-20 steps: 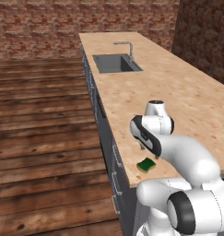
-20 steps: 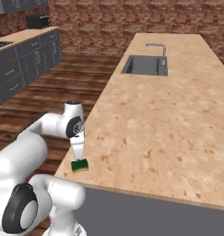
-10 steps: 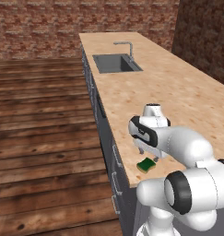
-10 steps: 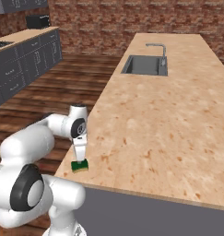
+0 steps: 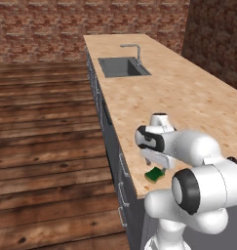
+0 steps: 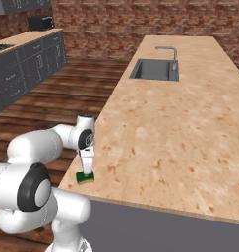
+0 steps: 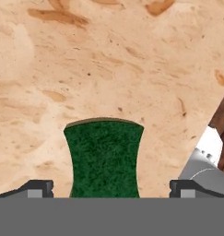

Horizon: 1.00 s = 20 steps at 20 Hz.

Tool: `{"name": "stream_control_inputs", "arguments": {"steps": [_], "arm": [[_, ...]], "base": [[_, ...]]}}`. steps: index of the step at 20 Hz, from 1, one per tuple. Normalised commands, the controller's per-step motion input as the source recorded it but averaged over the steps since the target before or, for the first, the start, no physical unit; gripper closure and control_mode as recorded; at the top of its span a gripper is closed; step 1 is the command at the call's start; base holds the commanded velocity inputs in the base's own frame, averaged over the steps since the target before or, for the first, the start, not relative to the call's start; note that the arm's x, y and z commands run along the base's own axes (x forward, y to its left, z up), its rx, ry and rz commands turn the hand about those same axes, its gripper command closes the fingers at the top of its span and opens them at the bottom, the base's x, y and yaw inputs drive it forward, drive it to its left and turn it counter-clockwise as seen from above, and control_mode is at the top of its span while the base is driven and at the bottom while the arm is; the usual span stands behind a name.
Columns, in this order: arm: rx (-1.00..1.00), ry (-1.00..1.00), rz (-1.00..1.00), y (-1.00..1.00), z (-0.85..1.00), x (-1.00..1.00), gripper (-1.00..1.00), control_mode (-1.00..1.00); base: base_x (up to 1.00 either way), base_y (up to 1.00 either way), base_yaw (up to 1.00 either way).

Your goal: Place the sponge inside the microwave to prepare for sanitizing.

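Fingers (image 7: 39, 188) of the gripper (image 7: 111, 190) stand wide apart, one tip on each side of the sponge (image 7: 104, 159), with bare counter showing between each tip and the green block; they grip nothing. From the base cameras the sponge (image 6: 85, 177) lies flat on the wooden counter (image 6: 175, 133) at its near left edge, directly beneath the downward-pointing hand. At the far end of the counter sits the sink (image 5: 123, 67) with its faucet (image 5: 133, 50)

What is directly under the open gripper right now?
The sponge, green side up, lies on the counter between the open gripper's fingertips. Its near end and the counter beneath it are hidden.
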Motion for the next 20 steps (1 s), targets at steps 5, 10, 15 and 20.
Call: {"name": "stream_control_inputs", "arguments": {"steps": [5, 10, 15, 20], "arm": [[0.01, 0.0, -0.02, 0.0, -0.21, 0.0, -1.0, -1.0], [0.0, 0.0, -0.04, 0.0, -0.2, 0.0, -1.0, -1.0], [0.0, 0.0, -0.05, 0.0, -0.21, 0.0, -1.0, -1.0], [0.0, 0.0, -0.05, 0.0, -0.21, 0.0, -1.0, -1.0]], "base": [[0.0, 0.0, 0.0], [0.0, 0.0, 0.0], [0.0, 0.0, 0.0], [0.0, 0.0, 0.0]]}}
